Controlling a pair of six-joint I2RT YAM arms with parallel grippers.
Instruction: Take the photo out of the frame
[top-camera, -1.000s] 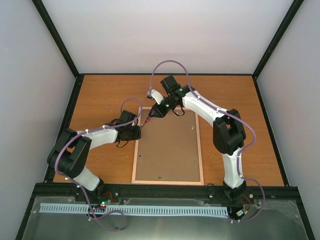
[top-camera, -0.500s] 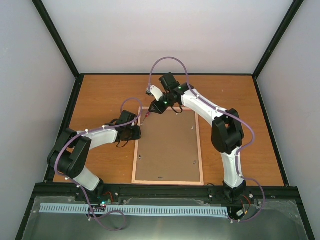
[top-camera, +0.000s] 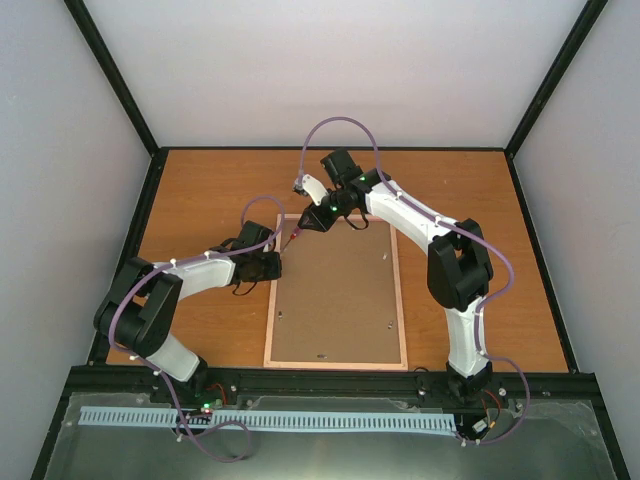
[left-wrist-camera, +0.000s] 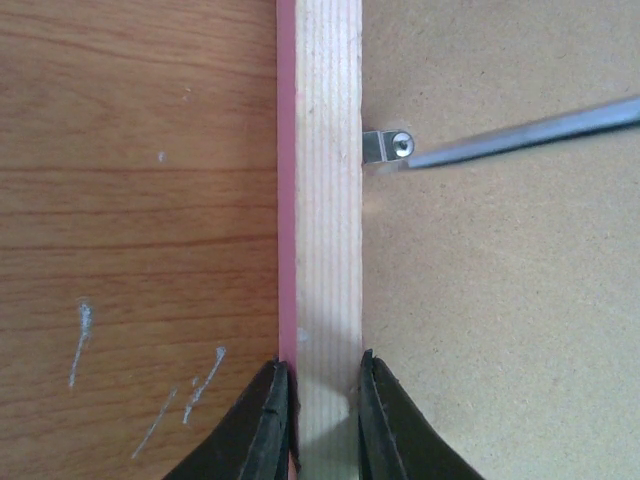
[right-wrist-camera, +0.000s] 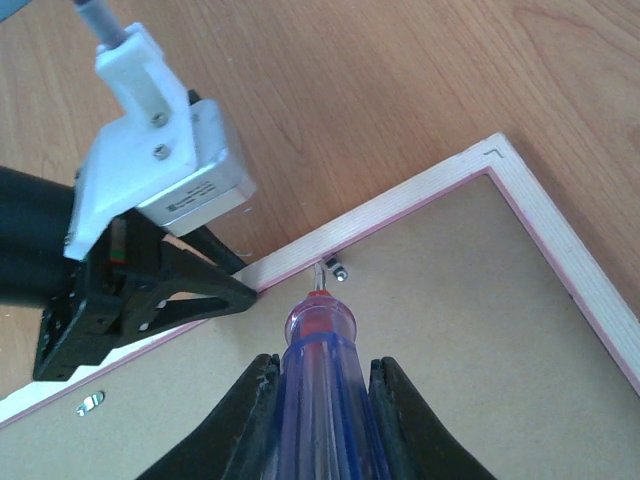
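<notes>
Top view: I see the frame (top-camera: 338, 295) lying back-up on the table (top-camera: 200, 190), mid-table, long side running near to far. The left gripper (top-camera: 272, 262) sits at its left rail; the right gripper (top-camera: 306, 225) hangs over the far-left corner with a screwdriver (top-camera: 296, 238)

Left wrist: fingers (left-wrist-camera: 262, 420) clenched on the pale wood rail (left-wrist-camera: 328, 200), pink edge on its left. Screwdriver tip touches a small metal clip (left-wrist-camera: 385, 147) on the brown backing (left-wrist-camera: 500, 300)

Right wrist: fingers (right-wrist-camera: 250, 410) grasp the purple handle, blade down at that clip, just beside the rail
</notes>
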